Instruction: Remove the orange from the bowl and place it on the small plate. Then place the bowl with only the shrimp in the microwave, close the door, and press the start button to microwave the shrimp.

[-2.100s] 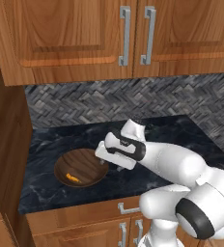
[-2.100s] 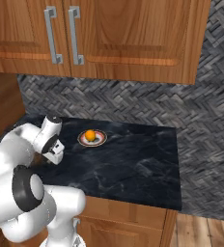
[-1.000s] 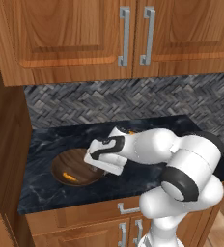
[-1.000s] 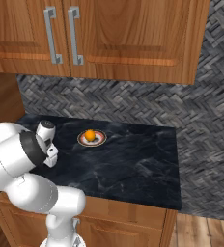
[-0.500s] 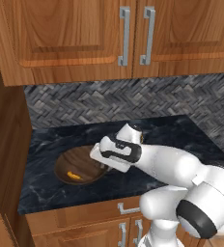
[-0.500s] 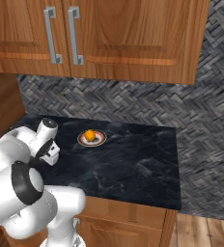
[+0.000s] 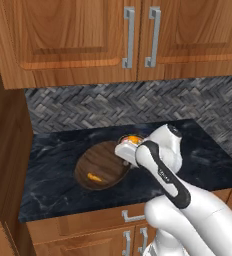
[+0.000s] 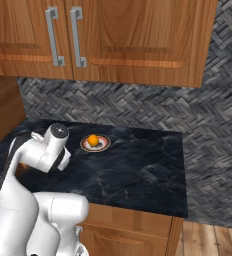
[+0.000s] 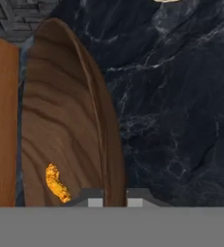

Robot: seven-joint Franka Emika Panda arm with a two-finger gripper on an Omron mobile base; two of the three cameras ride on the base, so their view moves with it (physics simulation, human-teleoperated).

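The pincer (image 9: 115, 197) is closed down on the near rim of the bowl (image 9: 65, 120), one fingertip on the inner face and one on the outer, so the thin wooden wall sits pinched between them. This rim grip is judged to be the practical hold, since the bowl is too wide to span. In the left base view the hand meets the bowl (image 7: 102, 165) at its right edge, reaching down from above.

The shrimp (image 9: 56, 183) lies inside the bowl, just left of the grip point and low on the sloping wall. It is loose, so the bowl is best kept level during the lift.

Beyond the bowl on the black tabletop (image 8: 138, 170) stands the small plate (image 8: 95, 143), near the bowl but apart from it. The orange (image 8: 93, 140) rests at the plate's centre, so the first part of the task reads as complete. Next comes carrying the bowl to the microwave.
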